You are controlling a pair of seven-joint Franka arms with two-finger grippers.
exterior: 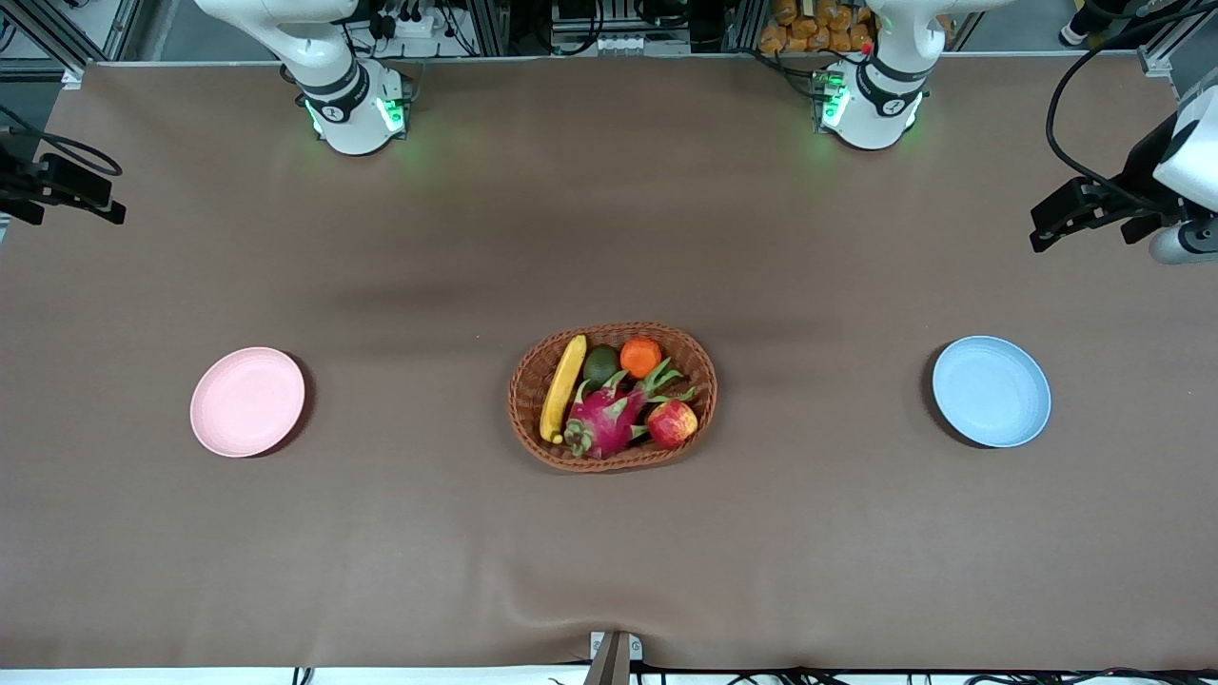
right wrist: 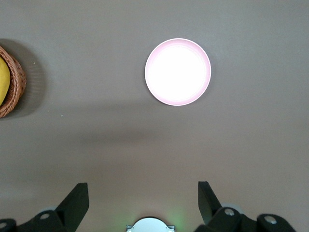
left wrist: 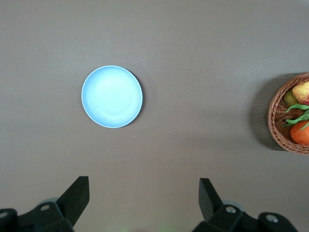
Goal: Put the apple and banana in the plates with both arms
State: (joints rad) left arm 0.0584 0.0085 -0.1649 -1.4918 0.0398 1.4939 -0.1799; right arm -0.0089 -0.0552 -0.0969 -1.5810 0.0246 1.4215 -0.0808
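Apple (exterior: 673,422) and banana (exterior: 562,387) lie in the basket (exterior: 706,381) at mid-worktop, between pink plate (exterior: 247,401) and blue plate (exterior: 991,391). Left gripper (left wrist: 144,198) and right gripper (right wrist: 143,200) hover high, fingers wide. Apple: probably firm, smooth; grip across its middle. Banana: probably softer; pinch mid-length, across its width.

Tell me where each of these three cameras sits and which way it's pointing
Front view: high across the table, facing both bases; shows the basket between the pink plate and the blue plate.
Left wrist view: on the left arm's wrist, looking down at the blue plate; the open left gripper shows.
Right wrist view: on the right arm's wrist, looking down at the pink plate; the open right gripper shows.
Shared: both wrist views catch the basket's edge.
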